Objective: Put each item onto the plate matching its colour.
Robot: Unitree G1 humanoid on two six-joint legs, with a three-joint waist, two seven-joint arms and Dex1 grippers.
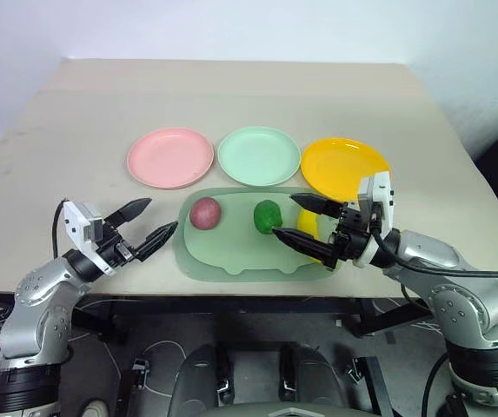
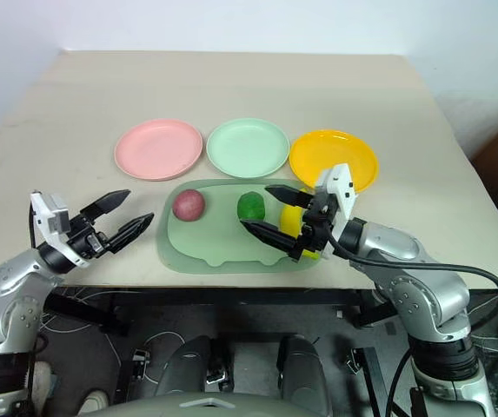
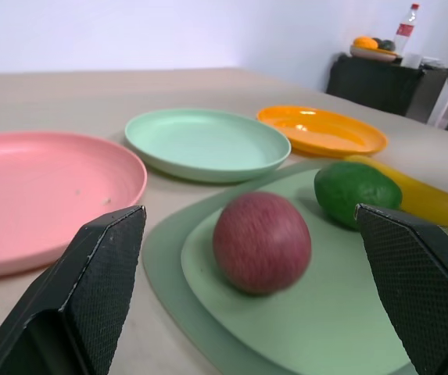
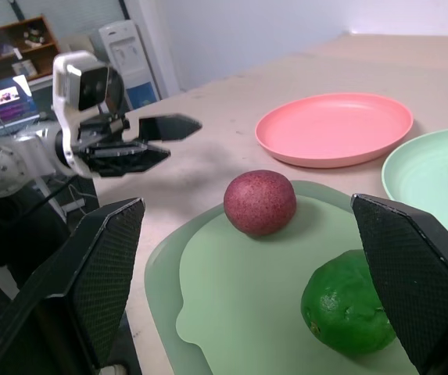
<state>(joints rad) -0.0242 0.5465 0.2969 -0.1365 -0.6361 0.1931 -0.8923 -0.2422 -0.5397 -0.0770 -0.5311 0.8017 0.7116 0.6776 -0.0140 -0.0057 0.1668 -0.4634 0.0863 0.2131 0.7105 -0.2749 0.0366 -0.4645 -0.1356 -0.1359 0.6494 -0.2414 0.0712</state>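
Note:
Three plates stand in a row: pink (image 1: 169,157), mint green (image 1: 258,155), orange-yellow (image 1: 344,166). In front of them, on a pale green tray (image 1: 231,256), lie the maroon-red ball (image 1: 205,213), the dark green oval (image 1: 268,217) and the yellow banana (image 1: 315,228), which my right gripper partly hides. My right gripper (image 1: 283,217) is open, held above the tray's right side with its fingertips just right of the green oval. My left gripper (image 1: 162,215) is open and empty, off the tray's left edge, pointing toward the ball (image 3: 261,241).
The beige table (image 1: 231,95) stretches bare behind the plates. Its front edge runs just below the tray. A dark side table with a bottle (image 3: 405,31) stands off in the room.

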